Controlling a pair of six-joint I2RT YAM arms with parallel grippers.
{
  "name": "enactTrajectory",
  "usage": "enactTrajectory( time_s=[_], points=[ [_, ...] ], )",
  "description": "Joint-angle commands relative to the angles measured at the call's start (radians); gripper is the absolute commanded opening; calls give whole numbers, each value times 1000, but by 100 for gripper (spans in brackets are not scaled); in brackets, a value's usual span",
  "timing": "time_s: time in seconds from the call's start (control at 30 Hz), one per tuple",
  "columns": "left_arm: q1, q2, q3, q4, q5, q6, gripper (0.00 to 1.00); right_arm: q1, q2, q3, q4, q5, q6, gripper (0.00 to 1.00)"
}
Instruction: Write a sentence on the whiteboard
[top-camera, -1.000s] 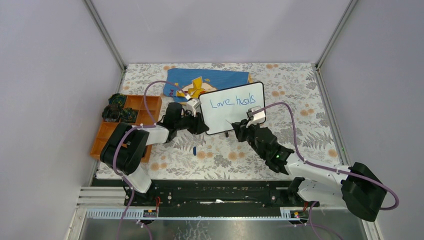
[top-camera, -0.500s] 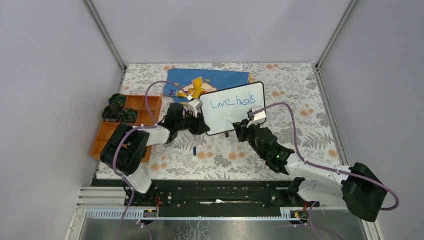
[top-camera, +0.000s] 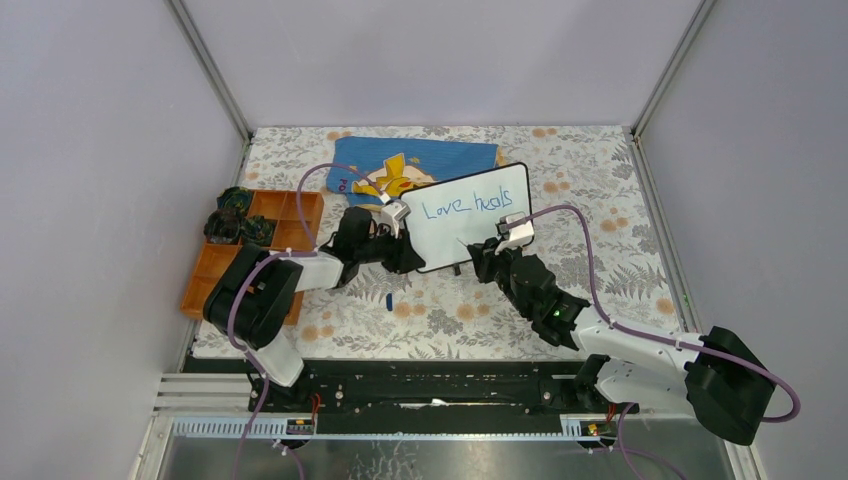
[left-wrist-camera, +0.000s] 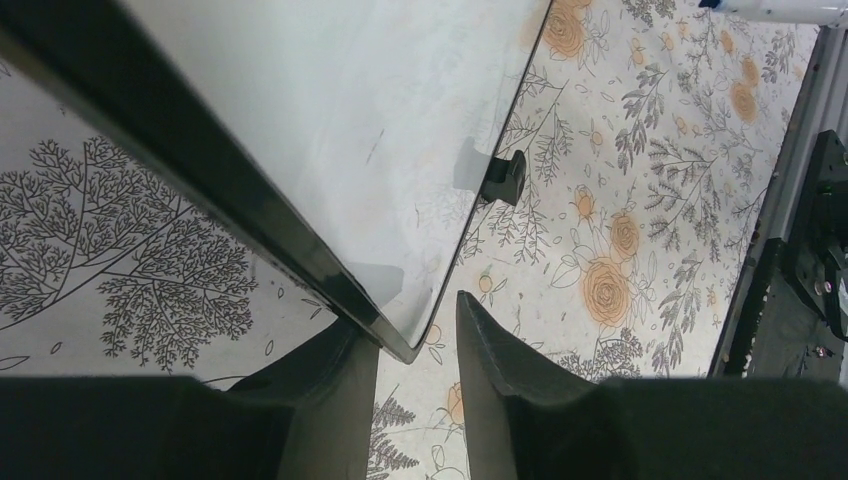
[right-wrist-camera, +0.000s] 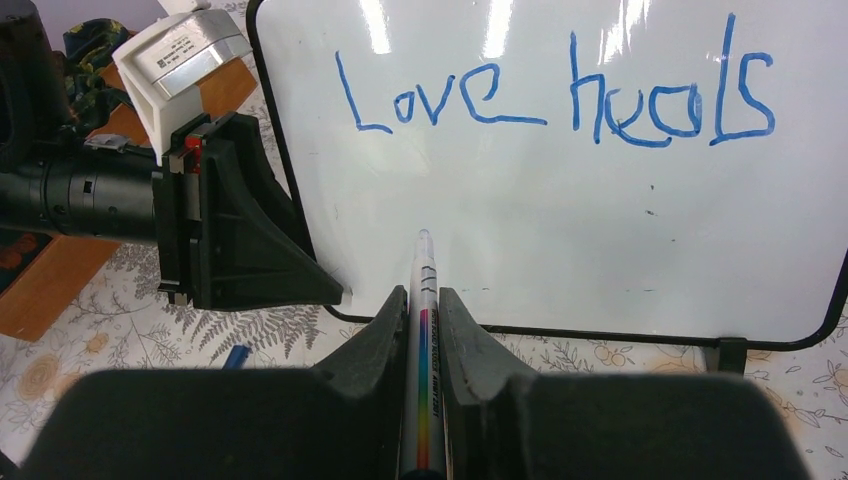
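Observation:
The whiteboard (top-camera: 470, 225) stands tilted on the floral table, and the sentence (top-camera: 468, 204) on it reads "Love heals" in blue on a single line (right-wrist-camera: 555, 95). My left gripper (left-wrist-camera: 410, 315) is open and straddles the board's lower left corner (left-wrist-camera: 380, 120). One finger lies against the black rim, while the other stands apart with a gap. My right gripper (right-wrist-camera: 423, 292) is shut on a white marker (right-wrist-camera: 424, 255) with a rainbow stripe. The marker's tip points at the blank area under "Love", well clear of the surface.
A blue cloth with a yellow figure (top-camera: 420, 160) lies behind the board. An orange tray (top-camera: 300, 205) holding dark objects (top-camera: 238, 222) sits at the left. A small blue cap (top-camera: 388, 298) lies on the table below the left gripper. The black base rail (left-wrist-camera: 800, 250) runs along the near edge.
The left wrist has edged slightly right at the board's left corner, and the board has shifted a little with it. The right arm, marker and writing look unchanged.

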Motion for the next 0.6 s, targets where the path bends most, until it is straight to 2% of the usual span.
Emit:
enactTrajectory(
  time_s=[0.0,0.37,0.57],
  points=[
    [-13,19,29,74,35,-10,40,2,-12,3,25,33,-6,0],
    [-13,-22,19,71,-43,-17,49,2,-67,-10,-18,57,-19,0],
    [-13,-71,10,13,-162,-1,58,2,-177,-74,-76,99,-2,0]
  ],
)
